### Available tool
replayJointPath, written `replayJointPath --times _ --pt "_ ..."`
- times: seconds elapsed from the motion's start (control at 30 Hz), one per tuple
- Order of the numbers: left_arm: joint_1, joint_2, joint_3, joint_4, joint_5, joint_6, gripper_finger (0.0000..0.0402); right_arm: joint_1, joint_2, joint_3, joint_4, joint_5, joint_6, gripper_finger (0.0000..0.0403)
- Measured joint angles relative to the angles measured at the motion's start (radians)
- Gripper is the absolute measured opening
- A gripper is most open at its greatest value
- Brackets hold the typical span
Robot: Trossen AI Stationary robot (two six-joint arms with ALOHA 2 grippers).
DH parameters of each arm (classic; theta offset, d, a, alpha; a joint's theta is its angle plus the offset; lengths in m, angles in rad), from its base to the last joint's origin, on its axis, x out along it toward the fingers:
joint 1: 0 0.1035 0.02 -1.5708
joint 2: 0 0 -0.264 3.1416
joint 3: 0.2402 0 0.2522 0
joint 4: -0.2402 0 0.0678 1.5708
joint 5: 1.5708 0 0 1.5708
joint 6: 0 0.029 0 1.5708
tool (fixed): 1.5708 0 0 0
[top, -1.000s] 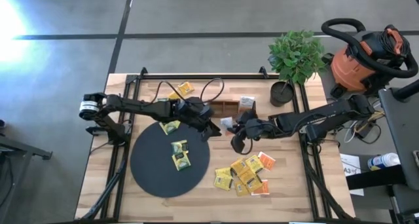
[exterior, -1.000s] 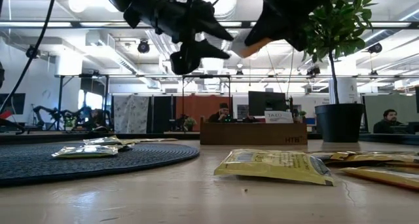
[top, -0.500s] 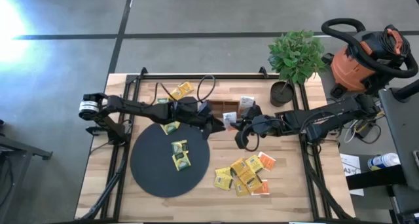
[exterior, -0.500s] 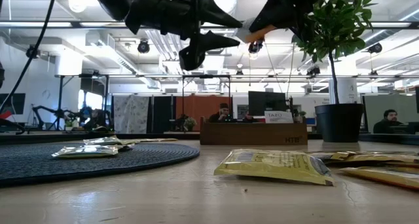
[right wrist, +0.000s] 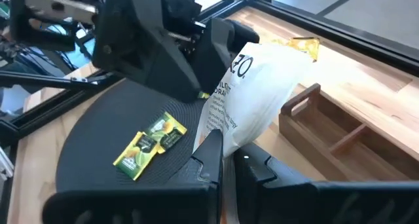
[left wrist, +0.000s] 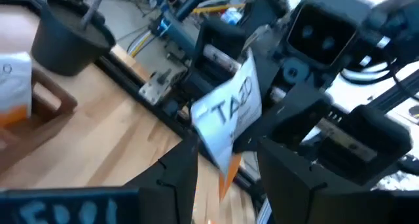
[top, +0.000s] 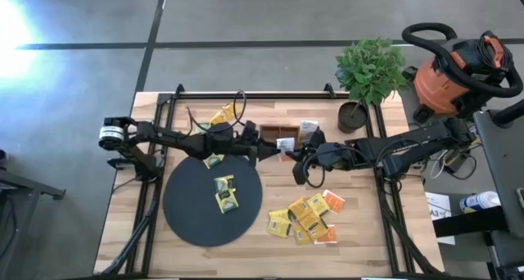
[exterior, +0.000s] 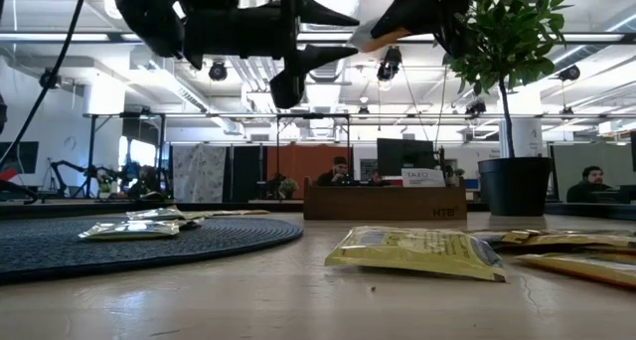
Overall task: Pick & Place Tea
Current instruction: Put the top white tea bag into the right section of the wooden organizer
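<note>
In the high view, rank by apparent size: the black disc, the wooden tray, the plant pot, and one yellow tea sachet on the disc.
Largest to smallest:
1. black disc
2. wooden tray, partly hidden by the arms
3. plant pot, close to the tray, so that order is unsure
4. yellow tea sachet

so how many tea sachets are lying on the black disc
3: two yellow ones side by side near the middle of the black disc, at and, and one at its upper edge, beside the left arm.

Pretty clearly an open-plan robotics lab: ceiling strip lights (exterior: pixel 89 37), monitors (exterior: pixel 404 156), seated people (exterior: pixel 340 171) and a shop vacuum (top: pixel 458 71) can be seen.
</note>
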Motion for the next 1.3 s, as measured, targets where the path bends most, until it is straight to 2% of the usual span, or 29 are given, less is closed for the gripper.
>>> replayJointPath --times 0.2,0.5,0.67,0.77,1.07,1.13,1.3 --pt "0.000 0.000 0.003 0.006 0.000 0.007 0.0125 0.000 0.000 0.000 0.037 0.000 0.000 0.0013" --pt "0.000 0.000 0.014 0.006 -0.001 0.024 0.0009 -0.001 0.000 -0.002 0.046 0.000 0.002 0.0013" --pt "0.000 0.000 0.018 -0.004 0.000 0.041 0.0001 -0.001 0.000 -0.004 0.034 -0.007 0.060 0.0019" --pt "0.000 0.001 0.015 -0.010 0.000 0.043 0.0001 -0.002 0.000 -0.005 -0.004 -0.030 0.064 0.0047" --pt "-0.001 0.001 0.018 -0.164 0.045 0.106 0.0000 -0.001 -0.012 0.032 -0.211 -0.039 0.050 0.0177" --pt "-0.005 0.001 0.018 -0.203 0.071 0.121 0.0000 -0.009 -0.015 0.059 -0.267 -0.090 -0.018 0.0194" --pt "-0.035 0.001 0.036 -0.274 0.101 0.236 0.0000 -0.080 0.012 0.133 -0.353 -0.321 -0.145 0.0204"
